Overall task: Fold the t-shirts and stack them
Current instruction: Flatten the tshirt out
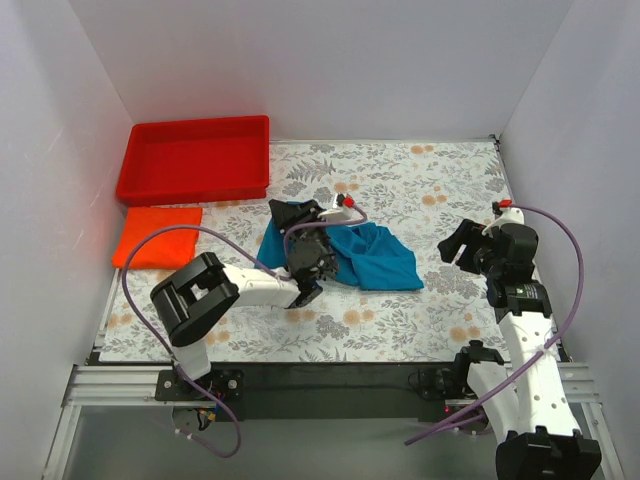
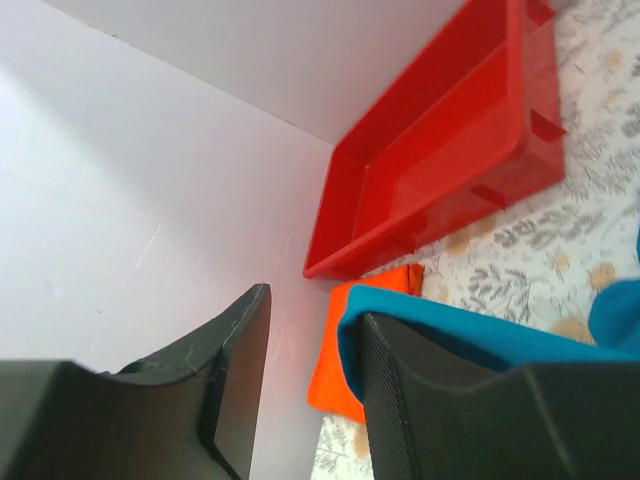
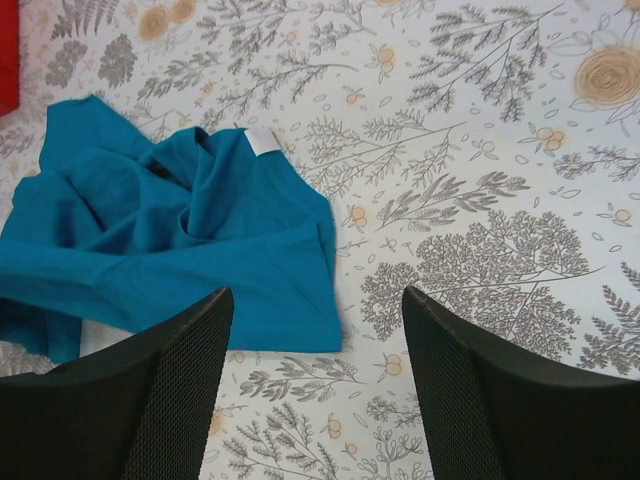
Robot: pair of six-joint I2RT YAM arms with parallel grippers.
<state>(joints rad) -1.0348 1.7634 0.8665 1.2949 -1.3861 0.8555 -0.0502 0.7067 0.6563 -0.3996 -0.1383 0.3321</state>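
Note:
A crumpled teal-blue t-shirt (image 1: 375, 255) lies mid-table, its white neck label up (image 3: 262, 141). My left gripper (image 1: 298, 214) sits at the shirt's left end, jaws apart. A fold of the teal cloth (image 2: 470, 325) hangs over its right finger (image 2: 430, 420); the gap between the fingers (image 2: 315, 305) holds nothing. The orange-red t-shirt (image 1: 157, 237) lies folded flat at the left edge, also visible past the left fingers (image 2: 345, 350). My right gripper (image 1: 455, 245) hovers to the right of the teal shirt (image 3: 200, 230), open (image 3: 318, 300) and empty, over the shirt's corner and bare floral cloth.
A rigid red plastic tray (image 1: 195, 160) stands at the back left, behind the orange-red shirt, and shows empty (image 2: 440, 150). White walls close in the left, back and right sides. The floral table cover (image 1: 440, 190) shows between the teal shirt and the right arm.

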